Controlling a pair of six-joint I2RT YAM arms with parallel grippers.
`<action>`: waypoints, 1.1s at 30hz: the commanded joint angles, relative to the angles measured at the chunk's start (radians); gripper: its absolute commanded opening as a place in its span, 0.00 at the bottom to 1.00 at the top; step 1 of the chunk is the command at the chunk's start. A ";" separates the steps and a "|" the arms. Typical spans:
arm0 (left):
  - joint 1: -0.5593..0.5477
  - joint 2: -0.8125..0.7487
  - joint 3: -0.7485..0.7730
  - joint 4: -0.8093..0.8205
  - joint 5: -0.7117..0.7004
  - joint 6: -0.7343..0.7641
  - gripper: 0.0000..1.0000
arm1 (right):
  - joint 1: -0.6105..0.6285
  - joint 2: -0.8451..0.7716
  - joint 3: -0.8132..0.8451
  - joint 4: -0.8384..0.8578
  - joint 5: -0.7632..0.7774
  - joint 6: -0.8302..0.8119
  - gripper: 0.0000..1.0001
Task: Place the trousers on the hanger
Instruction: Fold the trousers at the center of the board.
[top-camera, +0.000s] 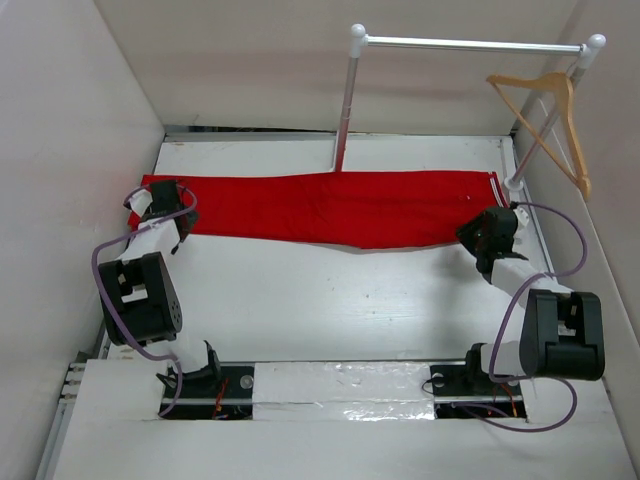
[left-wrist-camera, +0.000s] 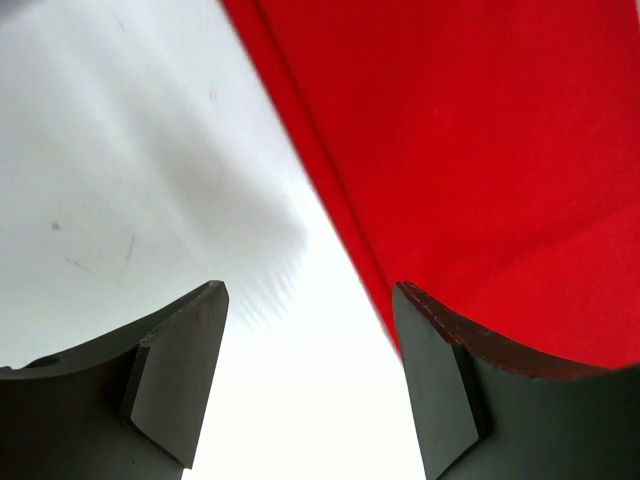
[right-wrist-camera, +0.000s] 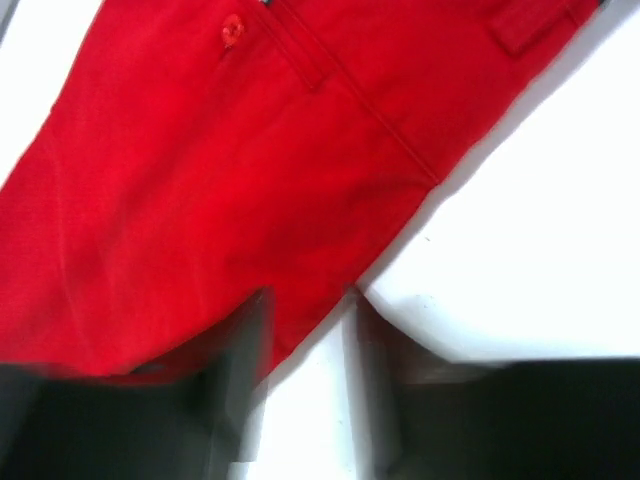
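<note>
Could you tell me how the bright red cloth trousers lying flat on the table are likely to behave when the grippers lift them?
The bright red cloth trousers lie limp and flat with a wavy near edge, so they will probably sag between grip points. They look thin, so likely light. Pushed, the cloth may bunch rather than slide whole.

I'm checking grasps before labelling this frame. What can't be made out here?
1. Right wrist view: the right gripper is blurred; whether it pinches the trousers is unclear.
2. Top view: the left gripper sits under its own wrist, which also covers the trousers' end.
3. Top view: the hanger hook is too small to show how it sits on the rail.
4. Left wrist view: the trousers run off the top and right edges.
</note>
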 joint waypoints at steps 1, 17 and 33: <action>0.004 -0.010 -0.017 0.012 0.066 -0.038 0.65 | -0.049 -0.004 -0.046 0.108 -0.053 0.016 0.55; 0.004 0.149 0.008 0.078 0.123 -0.083 0.59 | -0.212 0.212 0.067 0.138 -0.313 0.131 0.63; 0.004 0.260 0.090 0.135 0.150 -0.074 0.19 | -0.213 0.159 -0.006 0.212 -0.267 0.131 0.00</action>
